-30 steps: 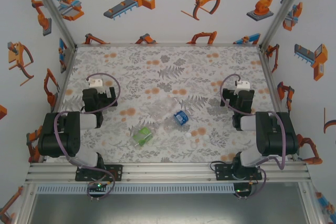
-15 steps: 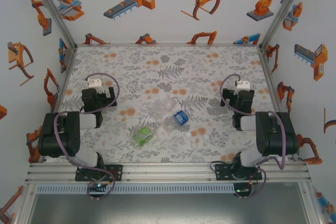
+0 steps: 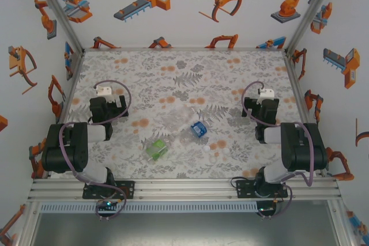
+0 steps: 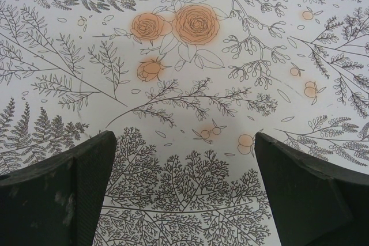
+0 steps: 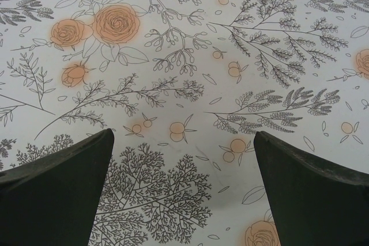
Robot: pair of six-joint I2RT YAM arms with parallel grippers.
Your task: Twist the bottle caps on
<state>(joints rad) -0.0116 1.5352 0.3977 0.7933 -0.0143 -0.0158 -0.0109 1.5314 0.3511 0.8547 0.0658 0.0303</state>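
In the top view's lower left, the left gripper hangs spread and empty. At lower centre lie the green-labelled clear plastic bottle and the blue-labelled clear plastic bottle, with a tiny whitish round cap loose beside them. At right, the right gripper is spread too, likely parked clear before reaching.

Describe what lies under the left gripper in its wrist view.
The left gripper hangs over the floral tablecloth, whose printed ferns and orange roses show between its open fingers. Cloth directly beneath the two dark fingers is covered.
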